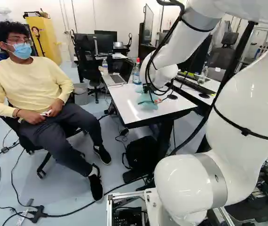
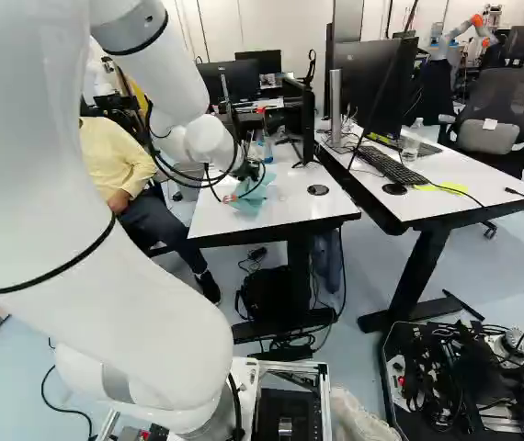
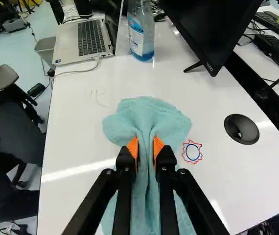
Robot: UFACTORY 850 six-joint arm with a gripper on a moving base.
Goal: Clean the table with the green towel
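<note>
My gripper (image 1: pixel 157 100) is low over the white table (image 1: pixel 124 104), with the green towel (image 1: pixel 146 103) bunched beneath it. In the wrist view the gripper (image 3: pixel 145 149) is shut on the towel (image 3: pixel 149 110), a fold of cloth pinched between its orange pads. The cloth spreads on the tabletop ahead of the fingers and runs back under them. Right beside the towel is a drawn red and blue mark (image 3: pixel 192 152). Fainter marks (image 3: pixel 99 99) lie on the table on the towel's other side, toward the laptop. Whatever lies beneath the cloth is hidden.
A spray bottle (image 3: pixel 141 34) and a laptop (image 3: pixel 83 40) stand at the table's far end, near a monitor (image 3: pixel 210 29). A round black grommet (image 3: pixel 241 129) sits in the tabletop. A seated person (image 1: pixel 30 89) is beside the table. A second desk (image 2: pixel 427 191) adjoins it.
</note>
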